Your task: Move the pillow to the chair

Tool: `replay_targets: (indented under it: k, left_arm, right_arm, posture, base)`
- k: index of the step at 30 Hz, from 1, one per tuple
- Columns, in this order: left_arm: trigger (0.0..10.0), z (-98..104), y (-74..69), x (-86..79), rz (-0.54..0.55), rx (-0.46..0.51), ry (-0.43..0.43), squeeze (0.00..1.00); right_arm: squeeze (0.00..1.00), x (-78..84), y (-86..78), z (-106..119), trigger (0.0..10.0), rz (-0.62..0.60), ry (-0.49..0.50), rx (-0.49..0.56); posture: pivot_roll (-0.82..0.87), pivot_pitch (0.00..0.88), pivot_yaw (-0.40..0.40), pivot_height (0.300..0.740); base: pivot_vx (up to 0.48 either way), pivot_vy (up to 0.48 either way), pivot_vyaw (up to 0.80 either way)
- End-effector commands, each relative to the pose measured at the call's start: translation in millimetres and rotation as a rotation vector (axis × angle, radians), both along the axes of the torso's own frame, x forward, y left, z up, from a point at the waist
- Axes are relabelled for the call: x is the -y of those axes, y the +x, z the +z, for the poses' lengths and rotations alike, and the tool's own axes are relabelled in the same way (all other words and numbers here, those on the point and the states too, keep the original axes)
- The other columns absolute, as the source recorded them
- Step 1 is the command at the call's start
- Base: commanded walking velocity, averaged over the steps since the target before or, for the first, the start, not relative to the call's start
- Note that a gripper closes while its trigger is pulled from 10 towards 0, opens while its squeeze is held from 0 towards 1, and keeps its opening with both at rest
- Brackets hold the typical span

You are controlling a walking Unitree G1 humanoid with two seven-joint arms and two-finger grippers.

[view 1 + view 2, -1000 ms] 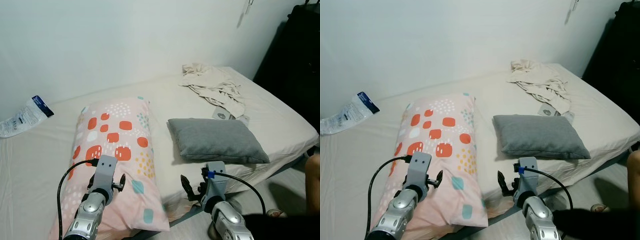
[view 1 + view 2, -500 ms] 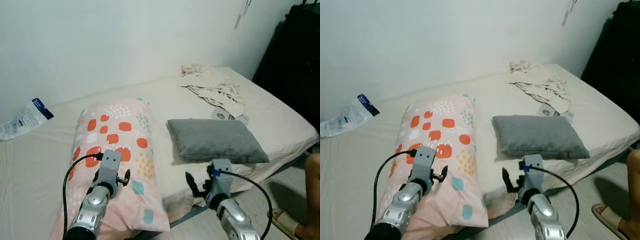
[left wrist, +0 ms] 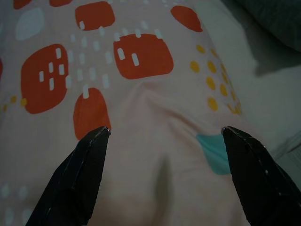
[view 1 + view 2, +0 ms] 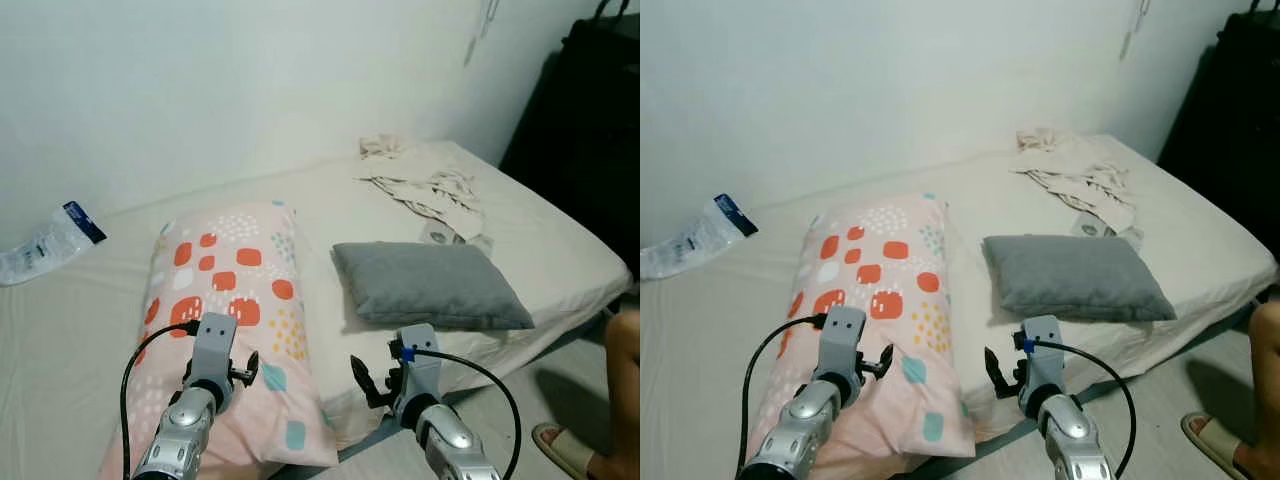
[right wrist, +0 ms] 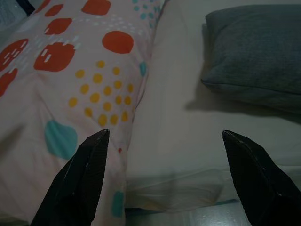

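Pink spotted pillow (image 4: 228, 310) lies lengthwise on the bed (image 4: 560, 240), beside a grey pillow (image 4: 425, 283). Left gripper (image 3: 162, 141) above pink pillow, fingers spread; right gripper (image 5: 164, 143) spread over bed edge. Packet (image 4: 45, 240) lettering unreadable.

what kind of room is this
Most likely a bedroom: a bed with a cream sheet stands against a white wall, with a long pink patterned pillow and a smaller grey pillow on it, plus crumpled clothing near the far end.
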State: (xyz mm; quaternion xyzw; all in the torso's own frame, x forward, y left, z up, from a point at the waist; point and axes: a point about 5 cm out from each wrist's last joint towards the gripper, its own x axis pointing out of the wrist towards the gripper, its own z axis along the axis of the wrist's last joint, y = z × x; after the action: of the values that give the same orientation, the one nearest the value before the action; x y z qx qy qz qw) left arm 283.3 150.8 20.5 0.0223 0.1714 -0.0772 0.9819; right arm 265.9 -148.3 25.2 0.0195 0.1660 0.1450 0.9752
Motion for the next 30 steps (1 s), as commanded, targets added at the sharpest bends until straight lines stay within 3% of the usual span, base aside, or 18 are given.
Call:
replay_targets:
  k: [1, 8, 14, 24, 30]
  left_arm:
    - [10.0, -4, -4.5, -3.0, 0.004, -0.017, 0.018, 0.00]
    - [10.0, -7, -6.3, -4.6, 0.017, -0.044, -0.002, 0.00]
    - [10.0, 3, -0.2, -16.5, 0.107, 0.019, 0.031, 0.00]
    - [10.0, 4, 1.8, -17.6, 0.061, 0.000, 0.049, 0.00]
    - [10.0, -8, -4.9, -12.2, 0.008, -0.052, 0.097, 0.00]
  right_arm:
    - [0.00, 1.9, -1.9, -5, 10.0, -0.013, 0.007, -0.032]
    - [0.00, -0.2, -3.5, -8, 10.0, -0.017, 0.010, -0.044]
    - [0.00, -2.3, -3.9, -9, 10.0, -0.025, 0.025, -0.046]
    - [0.00, -3.9, -2.9, -11, 10.0, -0.052, 0.050, -0.057]
    - [0.00, -2.4, 2.9, -7, 10.0, -0.073, 0.052, -0.052]
  posture:
    - [-0.01, 0.057, -0.034, 0.740]
    - [-0.01, 0.070, -0.028, 0.740]
    - [0.00, 0.070, -0.015, 0.740]
    - [0.02, 0.081, -0.010, 0.740]
    - [0.02, 0.087, -0.019, 0.740]
  base:
    - [0.000, 0.000, 0.00]
    - [0.000, 0.000, 0.00]
    - [0.000, 0.000, 0.00]
    - [0.000, 0.000, 0.00]
    - [0.000, 0.000, 0.00]
